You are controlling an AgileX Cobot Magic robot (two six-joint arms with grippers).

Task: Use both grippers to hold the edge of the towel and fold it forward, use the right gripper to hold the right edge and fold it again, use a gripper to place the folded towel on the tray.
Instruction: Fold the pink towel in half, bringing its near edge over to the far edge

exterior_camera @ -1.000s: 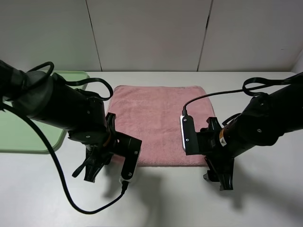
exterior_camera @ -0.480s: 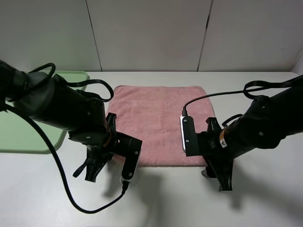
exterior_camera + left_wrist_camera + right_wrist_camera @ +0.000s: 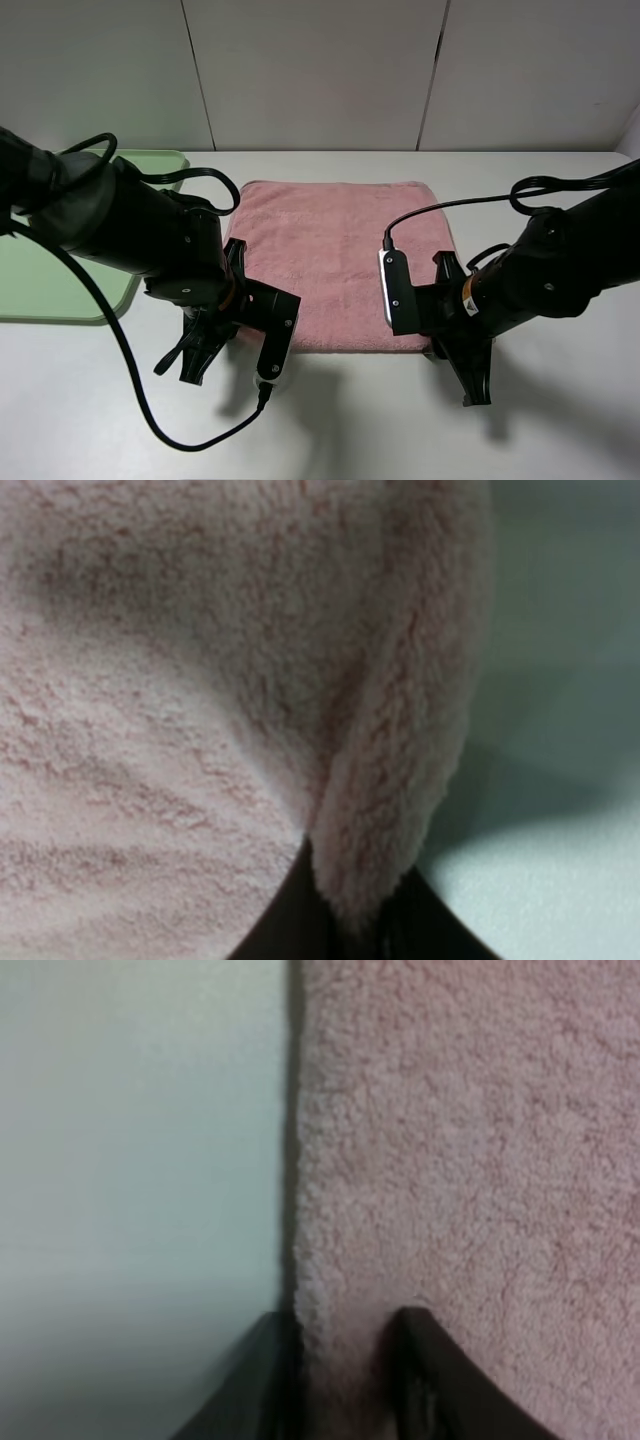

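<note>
Step one here, the two-handed forward fold. The towel lies flat and unfolded on the table, roughly centre, with the tray off to its left, partly behind the left arm and with no towel on it.

Both arms are down at the near edge, one toward each corner. The left gripper is clamped right down. Its wrist cam shows a ridge of pink fluff pinched up between the black fingers, so I'd call that side secured.

The right gripper is less clear. Its jaws stand narrow on either side of the hem with cloth between them, but I can't tell if they've properly bitten or are only straddling it. The overhead view doesn't help, since the arm hides the tips.

What I think comes next: confirm the right side has a real pinch, then lift both hands together and carry the near edge toward the far edge, keeping them level and evenly spaced so the fold lands square. If one side slips, the fold goes in crooked and the second fold gets messy.

As for brands or labels, I can't read a thing. The white modules on the wrists show no legible print, and there's nothing on the towel or tray.
</note>
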